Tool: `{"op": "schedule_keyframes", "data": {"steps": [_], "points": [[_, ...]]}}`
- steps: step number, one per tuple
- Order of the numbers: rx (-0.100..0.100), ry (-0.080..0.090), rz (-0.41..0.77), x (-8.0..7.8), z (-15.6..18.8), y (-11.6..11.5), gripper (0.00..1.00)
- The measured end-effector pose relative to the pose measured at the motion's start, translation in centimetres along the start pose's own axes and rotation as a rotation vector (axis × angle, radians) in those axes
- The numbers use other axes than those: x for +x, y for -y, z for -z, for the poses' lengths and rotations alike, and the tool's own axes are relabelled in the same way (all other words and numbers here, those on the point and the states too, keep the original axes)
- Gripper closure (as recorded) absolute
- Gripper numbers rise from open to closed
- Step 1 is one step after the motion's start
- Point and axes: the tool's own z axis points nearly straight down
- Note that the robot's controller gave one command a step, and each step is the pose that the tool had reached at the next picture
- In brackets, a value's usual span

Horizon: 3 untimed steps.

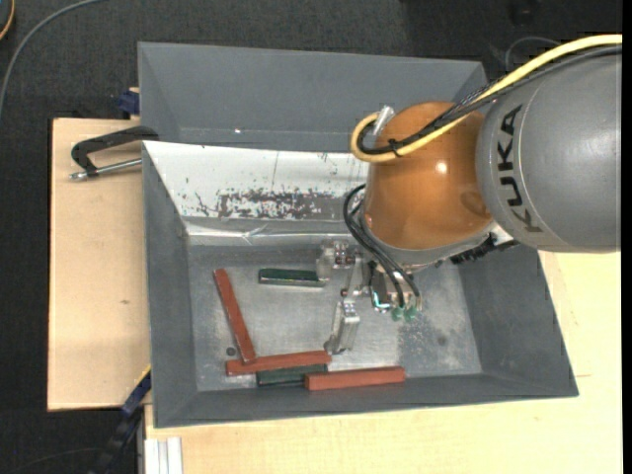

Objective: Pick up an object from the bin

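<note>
My gripper hangs low over the middle of the bin floor, its tip just above the right end of a red-brown bar that lies flat along the front. A second red-brown bar lies just in front and to the right of that one. A short dark green bar sits between them at the front wall. Nothing shows held in the gripper.
A long red-brown bar runs diagonally down the left of the floor and meets the front bars at a corner. Another dark green bar lies left of the gripper, near the back wall. The orange wrist cover overhangs the bin's right half.
</note>
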Motion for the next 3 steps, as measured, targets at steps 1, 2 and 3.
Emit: {"op": "schedule_keyframes", "data": {"steps": [1,2,3], "points": [[-0.001,0.007,-0.132,-7.7,-13.1,1.1,0.0],[-0.002,0.01,-0.133,-7.8,-12.6,1.1,1.0],[-0.001,0.019,0.089,-11.2,1.8,0.3,1.0]]}}
